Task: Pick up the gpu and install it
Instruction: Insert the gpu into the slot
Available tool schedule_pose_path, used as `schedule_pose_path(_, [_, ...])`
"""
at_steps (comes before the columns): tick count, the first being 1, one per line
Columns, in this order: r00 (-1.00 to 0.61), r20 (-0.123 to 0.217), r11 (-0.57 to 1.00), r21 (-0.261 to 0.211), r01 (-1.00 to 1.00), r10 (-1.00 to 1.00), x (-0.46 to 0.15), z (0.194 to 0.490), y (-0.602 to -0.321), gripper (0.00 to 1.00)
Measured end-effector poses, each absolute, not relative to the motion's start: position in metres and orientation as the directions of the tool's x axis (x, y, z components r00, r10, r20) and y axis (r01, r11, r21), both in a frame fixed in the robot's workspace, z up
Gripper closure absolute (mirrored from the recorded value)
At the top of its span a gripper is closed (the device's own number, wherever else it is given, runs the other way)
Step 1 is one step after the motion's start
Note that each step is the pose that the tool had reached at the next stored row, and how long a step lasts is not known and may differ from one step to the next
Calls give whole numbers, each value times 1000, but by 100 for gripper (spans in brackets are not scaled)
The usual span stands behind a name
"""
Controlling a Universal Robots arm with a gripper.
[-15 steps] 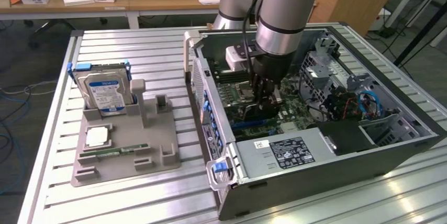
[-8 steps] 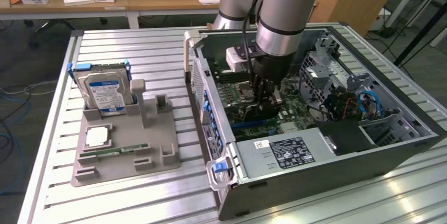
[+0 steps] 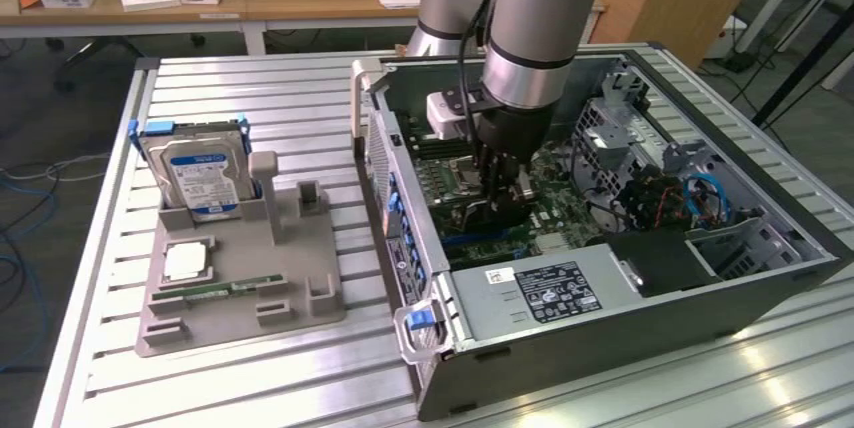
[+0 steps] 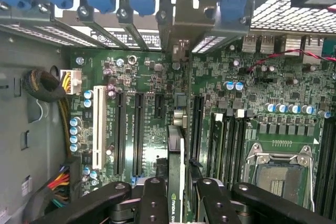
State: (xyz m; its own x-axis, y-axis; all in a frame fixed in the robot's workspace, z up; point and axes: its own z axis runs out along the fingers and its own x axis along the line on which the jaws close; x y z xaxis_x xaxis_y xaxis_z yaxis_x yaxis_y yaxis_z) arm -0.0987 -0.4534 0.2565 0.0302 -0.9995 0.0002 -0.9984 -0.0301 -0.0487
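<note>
The gpu [image 4: 175,174] is a thin dark card seen edge-on, with a green logo on its edge and a pale metal bracket [image 4: 182,27] at the end near the case's rear slot openings. My gripper [image 4: 178,203] is shut on it, one black finger [image 4: 152,200] on each side. The card stands upright over the green motherboard [image 4: 147,77], between the long black slots [image 4: 137,132]. In the exterior view my gripper [image 3: 494,198] reaches down into the open computer case [image 3: 400,178], low over the board. Whether the card's lower edge sits in a slot is hidden.
A silver hard drive [image 3: 200,173] stands in a grey holder [image 3: 240,288] on the exterior view's left, with a CPU chip [image 3: 184,261] and a green RAM stick [image 3: 220,290]. Inside the case are the power supply [image 3: 561,293], the CPU socket [image 4: 278,169] and cable bundles [image 4: 44,85].
</note>
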Motion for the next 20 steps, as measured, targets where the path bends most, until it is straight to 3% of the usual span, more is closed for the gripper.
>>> schedule_pose_path(20, [30, 2, -30, -49, -998, -1000, -99, 255, -453, 74])
